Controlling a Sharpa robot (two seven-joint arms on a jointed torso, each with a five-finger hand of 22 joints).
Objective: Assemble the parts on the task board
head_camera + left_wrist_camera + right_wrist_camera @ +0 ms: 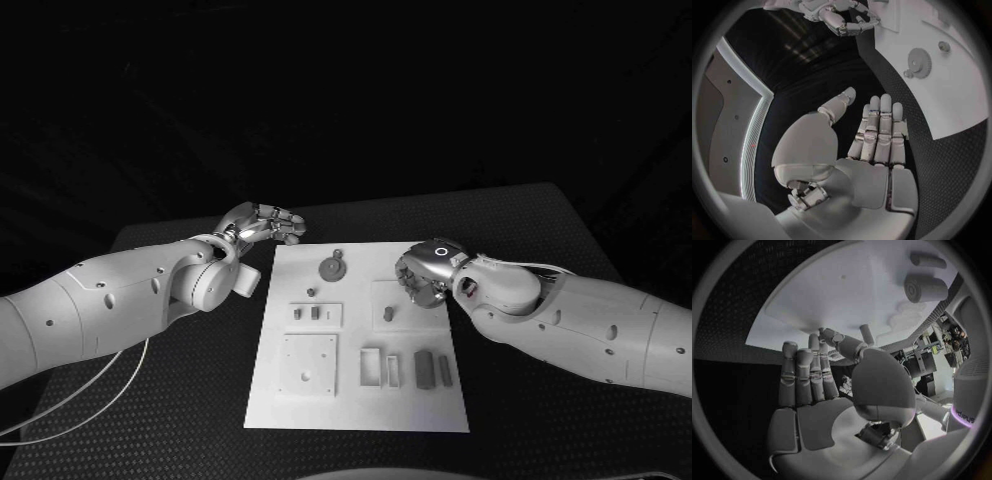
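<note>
On the left of the head view, the left white arm is reaching in from the left edge, and its silver left hand (267, 224) is hovering over the black textured table (159, 400), just off the upper left corner of the white rectangular task board (361, 410). In its own wrist view that left hand (873, 135) is lying flat with fingers straight and together, thumb apart, grasping nothing.

Moving to the centre, the board is lying lengthwise down the middle of the frame. A small grey round gear-like part (333, 268) is sitting near its upper edge; small grey block parts (306, 313) are standing at mid-board, and grey slotted pieces (424, 368) are lying lower right.

On the right, the silver right hand (426, 272) is hanging over the board's upper right area, fingers pointing down. Whether anything is between its fingers I cannot tell.
</note>
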